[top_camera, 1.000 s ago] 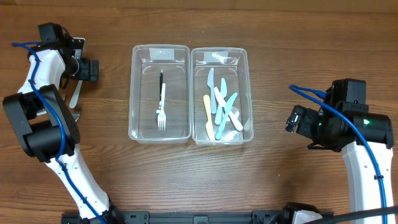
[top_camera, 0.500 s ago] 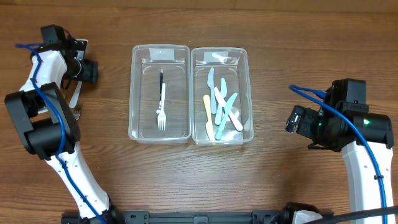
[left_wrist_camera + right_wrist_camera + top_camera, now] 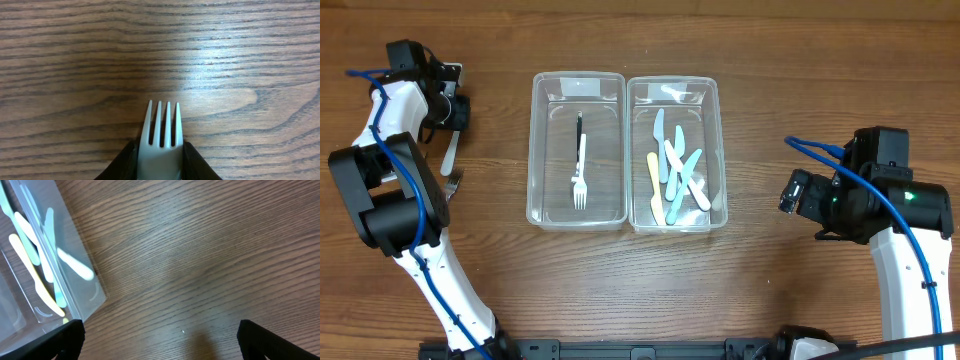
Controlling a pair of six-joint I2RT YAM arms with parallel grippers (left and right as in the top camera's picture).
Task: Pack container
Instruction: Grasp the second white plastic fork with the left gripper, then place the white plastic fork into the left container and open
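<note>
Two clear, thin-walled plastic containers, rectangular with rounded corners, are set side by side at the middle of the table, their long walls touching or nearly so. In the left container (image 3: pixel 548 192) a white plastic fork (image 3: pixel 580 172) is laid lengthwise, tines toward the near end, with a slim black utensil (image 3: pixel 579 125) beside its handle. In the right container (image 3: pixel 706 128) a loose pile of flat pastel knives (image 3: pixel 675 172), blue, yellow and white, is heaped.

Well to the left, a pale grey fork (image 3: pixel 161 134) with four tines is clamped at its neck between the black fingers (image 3: pixel 197 164) of the left gripper (image 3: pixel 446 108), over bare wood.

The right gripper (image 3: pixel 160 332) is held wide apart near the right container. The wooden table (image 3: pixel 770 80) is brown and strongly grained.
</note>
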